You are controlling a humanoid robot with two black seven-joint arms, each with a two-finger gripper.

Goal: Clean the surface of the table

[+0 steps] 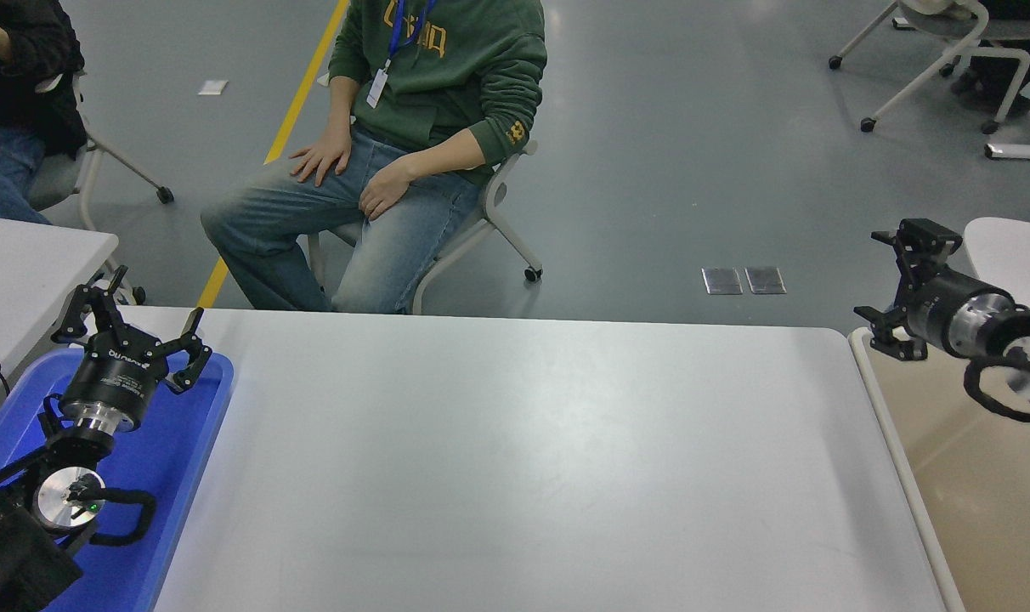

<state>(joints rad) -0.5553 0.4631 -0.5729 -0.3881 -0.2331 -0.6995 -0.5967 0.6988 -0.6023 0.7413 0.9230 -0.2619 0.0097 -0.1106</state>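
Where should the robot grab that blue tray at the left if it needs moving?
Judging by its shape, grip the blue tray by its raised right rim, coming from above. That long edge is bare and faces the table surface, while the parked left claw hangs open over the tray's far end.

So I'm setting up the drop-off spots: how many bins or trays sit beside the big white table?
2. A blue tray at the table's left end, under the parked left gripper, and a beige bin at its right end, below the right gripper. Others may lie outside the picture.
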